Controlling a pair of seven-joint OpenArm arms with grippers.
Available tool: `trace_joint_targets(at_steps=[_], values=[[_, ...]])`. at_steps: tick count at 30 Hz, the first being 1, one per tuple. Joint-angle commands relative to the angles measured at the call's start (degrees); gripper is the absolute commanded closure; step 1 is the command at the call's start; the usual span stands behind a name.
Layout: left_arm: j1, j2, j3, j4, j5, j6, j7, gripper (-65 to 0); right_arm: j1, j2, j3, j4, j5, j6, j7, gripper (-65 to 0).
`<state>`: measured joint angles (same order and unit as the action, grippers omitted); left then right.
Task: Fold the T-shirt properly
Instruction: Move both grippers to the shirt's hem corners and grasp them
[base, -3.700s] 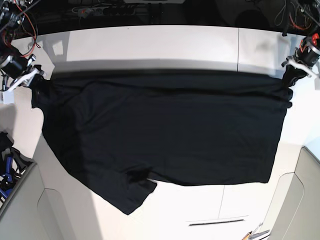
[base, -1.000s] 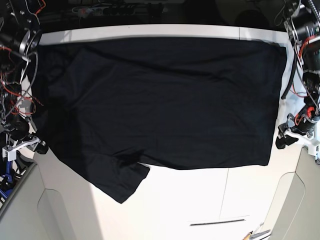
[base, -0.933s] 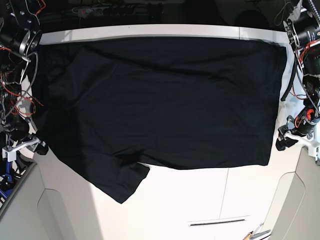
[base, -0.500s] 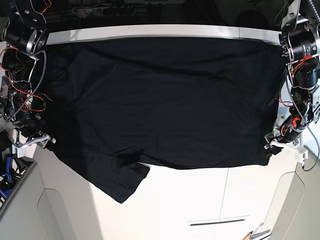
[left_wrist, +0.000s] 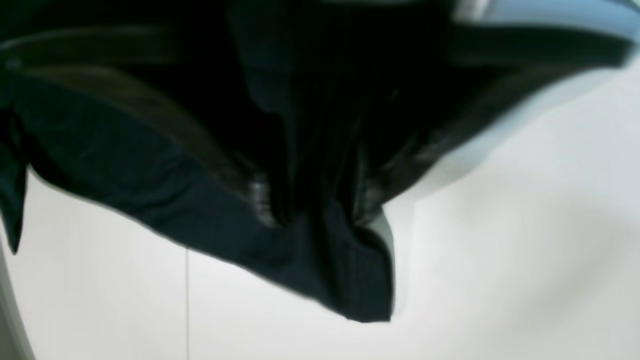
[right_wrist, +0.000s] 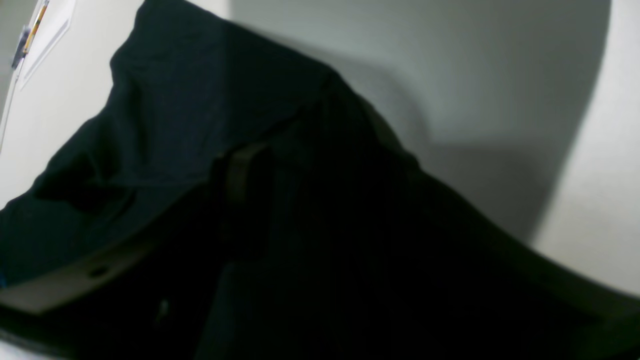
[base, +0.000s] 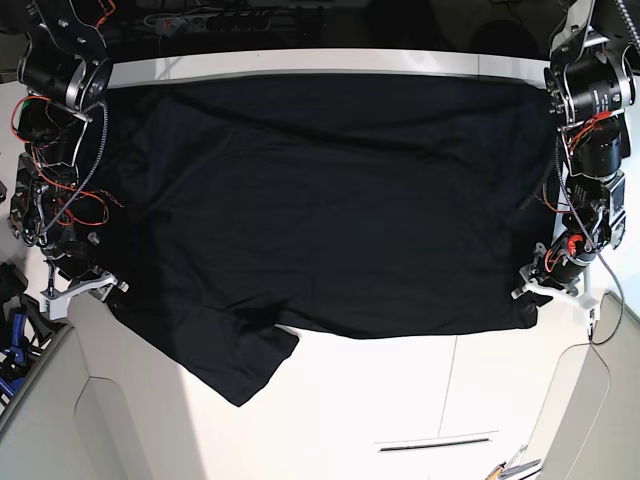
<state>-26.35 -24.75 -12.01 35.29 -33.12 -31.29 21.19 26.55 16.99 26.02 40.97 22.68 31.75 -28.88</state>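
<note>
1. Base view: the T-shirt (base: 330, 210) lies spread flat on the white table (base: 400, 400), reaching from the table's far edge to about its middle. No container shows in any view.
2. Base view, orientation: the shirt's long axis runs side to side across the table. A sleeve (base: 245, 365) juts toward the near edge at the shirt's near-left part, so the shoulder end points to the view's left and the straight hem lies at the view's right.
3. Base view, left gripper (base: 535, 290): it sits right at the shirt's near hem corner, at the view's right. Whether cloth is between its jaws cannot be told here.
4. Base view, right gripper (base: 95, 290): it sits at the shirt's left edge, just above the sleeve. Its opening cannot be told here.
5. Base view, change: half a second ago both grippers stood slightly farther out from the shirt; both have edged inward onto its edge. The shirt lies as it did.
6. Left wrist view: blurred. The shirt's corner (left_wrist: 350, 270) bunches between two dark fingers (left_wrist: 257, 195), jaws partly closed around the cloth, white table below.
7. Right wrist view: the gripper shows its two dark fingers in front of the dark cloth (right_wrist: 200, 125); its state cannot be told.
</note>
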Motion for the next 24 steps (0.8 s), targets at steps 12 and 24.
trace_joint_targets(at_steps=[12, 24], values=[[-1.22, -1.01, 0.00, 0.48, 0.17, -0.04, 1.53, -17.6, 4.55, 3.74, 0.11, 4.57, -0.24, -0.28, 1.07, -31.6], [-1.25, -1.11, 0.00, 0.48, 1.33, -0.02, 1.09, -17.6, 4.48, 4.09, 0.09, 1.01, -7.69, -6.88, 4.96, -31.7]])
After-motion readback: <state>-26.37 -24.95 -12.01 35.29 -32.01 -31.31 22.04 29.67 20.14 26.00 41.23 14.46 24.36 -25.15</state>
